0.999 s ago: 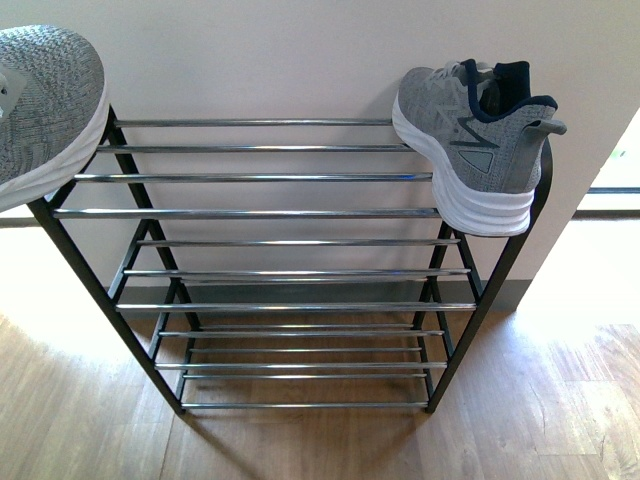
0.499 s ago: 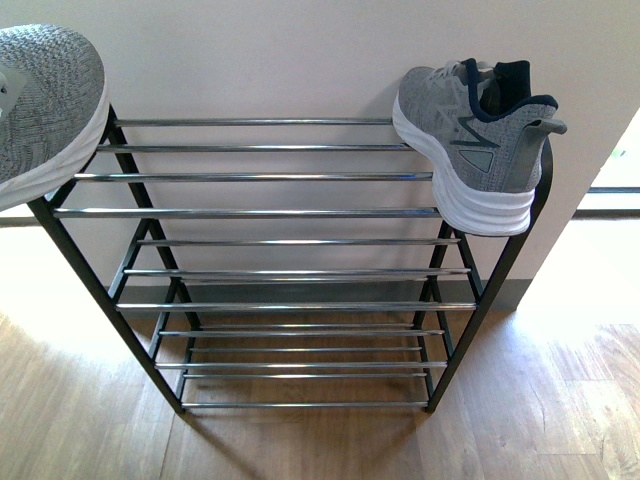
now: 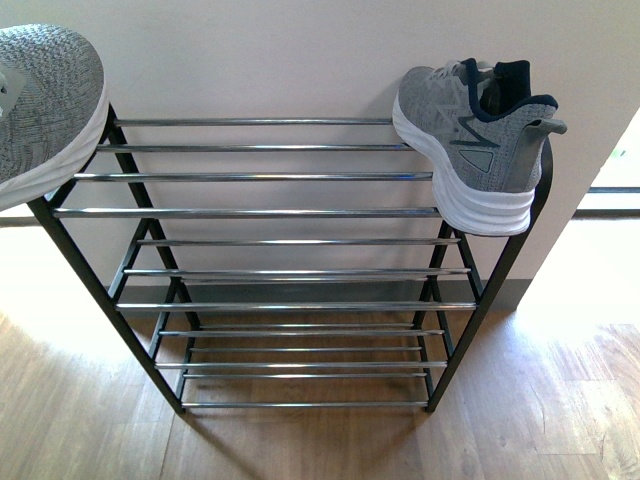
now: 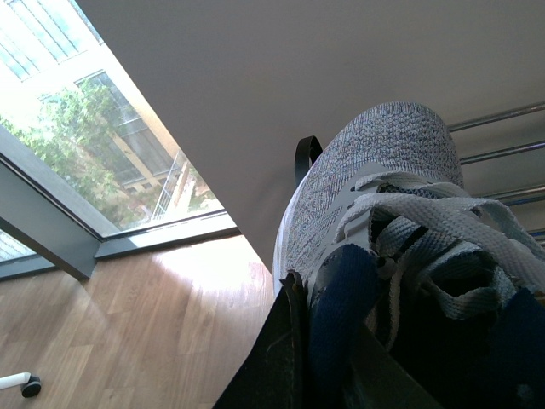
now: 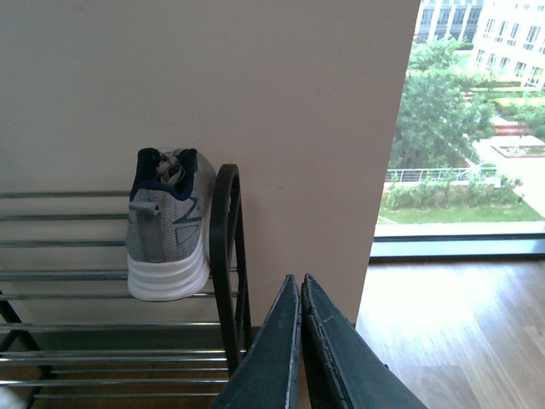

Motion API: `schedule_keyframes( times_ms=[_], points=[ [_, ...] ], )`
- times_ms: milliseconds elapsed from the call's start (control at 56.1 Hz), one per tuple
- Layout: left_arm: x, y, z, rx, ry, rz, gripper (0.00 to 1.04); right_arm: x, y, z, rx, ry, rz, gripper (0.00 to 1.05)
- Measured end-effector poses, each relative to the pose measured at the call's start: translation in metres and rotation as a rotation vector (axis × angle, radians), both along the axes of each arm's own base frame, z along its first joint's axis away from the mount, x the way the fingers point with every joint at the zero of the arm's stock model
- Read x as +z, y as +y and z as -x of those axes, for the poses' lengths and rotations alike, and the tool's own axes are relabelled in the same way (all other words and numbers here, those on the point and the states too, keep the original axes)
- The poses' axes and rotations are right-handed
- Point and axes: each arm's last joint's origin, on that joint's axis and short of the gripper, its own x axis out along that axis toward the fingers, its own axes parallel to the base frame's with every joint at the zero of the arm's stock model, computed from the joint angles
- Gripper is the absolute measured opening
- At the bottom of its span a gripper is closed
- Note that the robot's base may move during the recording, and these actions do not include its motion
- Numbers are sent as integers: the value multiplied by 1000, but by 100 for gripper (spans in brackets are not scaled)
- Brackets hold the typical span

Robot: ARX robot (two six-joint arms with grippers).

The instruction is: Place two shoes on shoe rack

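Pale wall [image 3: 300, 50] and wood floor [image 3: 300, 440] back the shoe rack [image 3: 270, 213], which stands against that wall near a bright window [image 5: 460, 119].

The left gripper [image 4: 328, 345] is clamped on the navy collar of the held sneaker [image 4: 383, 162]. One dark finger [image 4: 277, 366] lies outside the upper. The other seems to sit inside the opening, though the view is too close to be sure. Pinching the collar wall leaves the white sole free underneath, so the shoe can go down flat onto the rods. In the front view this sneaker hangs at the rack's left end, above the top shelf and apparently not resting on it.

The right gripper [image 5: 300, 285] has its fingers pressed together with nothing between them, and sits back from the rack's right end. Beyond it the placed sneaker [image 5: 170, 230] sits on the top shelf at the right end, just beside the curved black frame. Its toe points to the wall and its sole spans several rods, which keeps it from tipping through the gaps.

One shoe looks done. The other probably needs lowering with its sole across the rods in the same way.
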Motion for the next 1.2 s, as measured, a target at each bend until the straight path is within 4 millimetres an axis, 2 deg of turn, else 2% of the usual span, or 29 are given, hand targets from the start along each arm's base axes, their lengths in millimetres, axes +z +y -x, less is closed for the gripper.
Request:
schedule_keyframes(
  times_ms=[285, 571, 696, 981, 1088, 1124, 1195],
  points=[
    [0, 0, 0, 0, 0, 0, 2, -4, 0, 13, 0, 13, 0, 1],
    [0, 0, 0, 0, 0, 0, 2, -3, 0, 14, 0, 6, 0, 4],
    [0, 0, 0, 0, 0, 0, 2, -3, 0, 14, 0, 6, 0, 23],
    [-1, 0, 0, 27, 3, 14, 2, -3, 0, 14, 2, 5, 0, 79],
    [2, -6, -6, 161, 63, 158, 2, -3, 0, 14, -7, 7, 0, 94],
    [5, -11, -14, 162, 70, 295, 2, -3, 0, 14, -6, 7, 0, 97],
    [10, -20, -33, 165, 64, 486, 2, -3, 0, 14, -3, 6, 0, 95]
  ],
)
